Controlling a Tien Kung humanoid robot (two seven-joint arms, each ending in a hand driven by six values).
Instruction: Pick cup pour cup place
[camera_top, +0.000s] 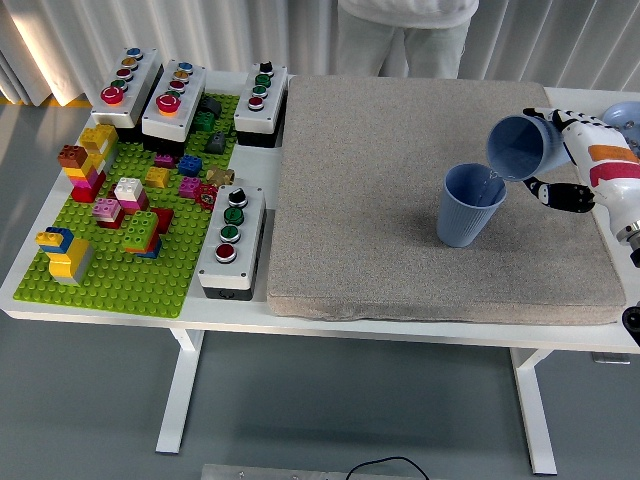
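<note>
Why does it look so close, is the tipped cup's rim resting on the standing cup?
Cannot tell. In the head view the tilted cup, held in the right hand, overlaps the standing cup at its rim, with no gap or contact plainly visible.

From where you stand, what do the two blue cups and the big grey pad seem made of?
Tilted cup and standing cup: probably matte plastic, smooth with faint ribbing. Grey pad: likely felt or foam, its surface looking coarse and speckled.
</note>
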